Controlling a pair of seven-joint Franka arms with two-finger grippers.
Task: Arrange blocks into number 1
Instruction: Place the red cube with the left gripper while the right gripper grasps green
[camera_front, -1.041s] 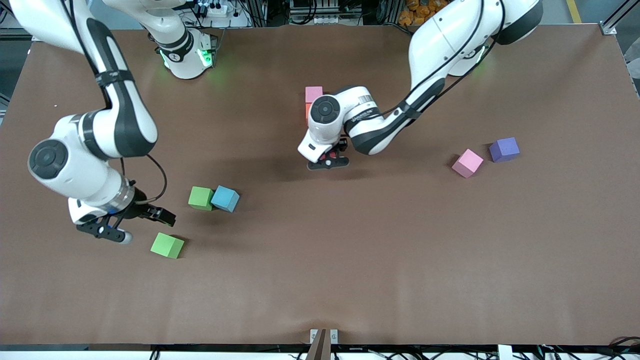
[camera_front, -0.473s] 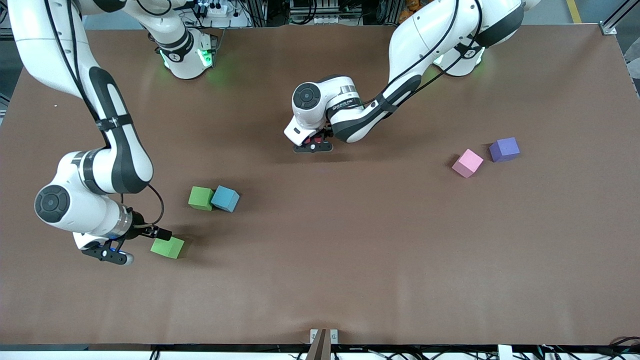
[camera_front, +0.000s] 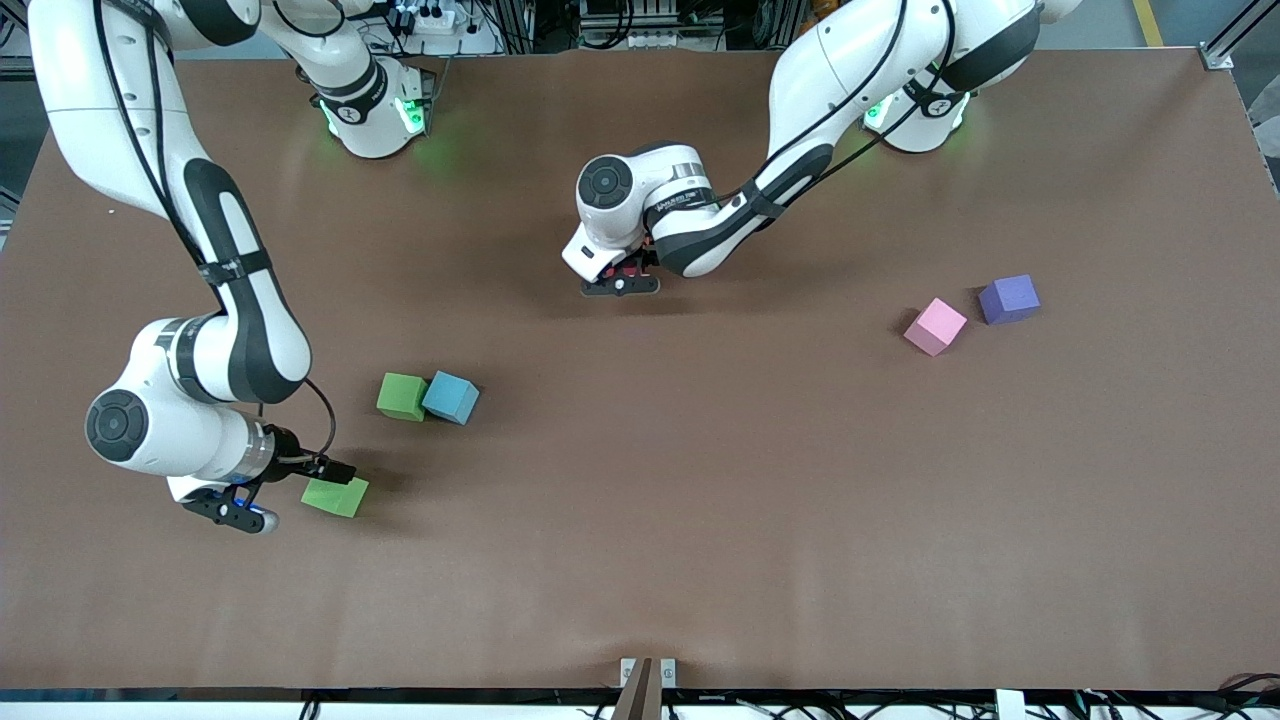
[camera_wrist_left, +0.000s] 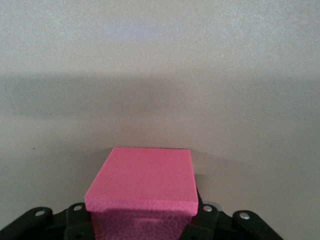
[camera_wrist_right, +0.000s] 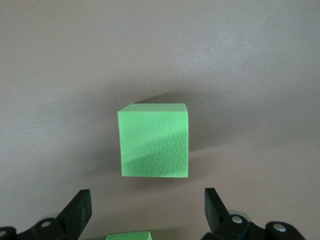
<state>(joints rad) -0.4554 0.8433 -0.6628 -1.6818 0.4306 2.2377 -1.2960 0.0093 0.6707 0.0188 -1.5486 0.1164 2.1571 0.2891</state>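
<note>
The left pincer (camera_front: 622, 285) hangs low over the middle of the brown tabletop (camera_front: 700, 500), toward the robots' bases, its jaws clamped on a block. In the left wrist view the block reads as a vivid pink-red cube (camera_wrist_left: 141, 186), wedged between the black fingers (camera_wrist_left: 75, 220), its top face level; whether it touches the surface under it cannot be told. From the front camera the arm's own wrist covers nearly all of this cube.

The right pincer (camera_front: 285, 490) is down at the right arm's end of the tabletop, jaws spread wide. One light green block (camera_front: 335, 496) lies just beside it, partly under the upper finger (camera_front: 330, 468) in the front view. The right wrist view shows a green cube (camera_wrist_right: 154, 140) standing on the surface ahead of the two parted fingertips (camera_wrist_right: 77, 210), between their lines but apart from both, untouched; a sliver of a second green surface shows at the frame's lower edge between the fingers.

Farther from the front camera than that cube, a darker green block (camera_front: 402, 396) and a blue block (camera_front: 450, 398) sit touching. Toward the left arm's end, a light pink block (camera_front: 935, 326) and a purple block (camera_front: 1008, 299) lie near each other, apart.
</note>
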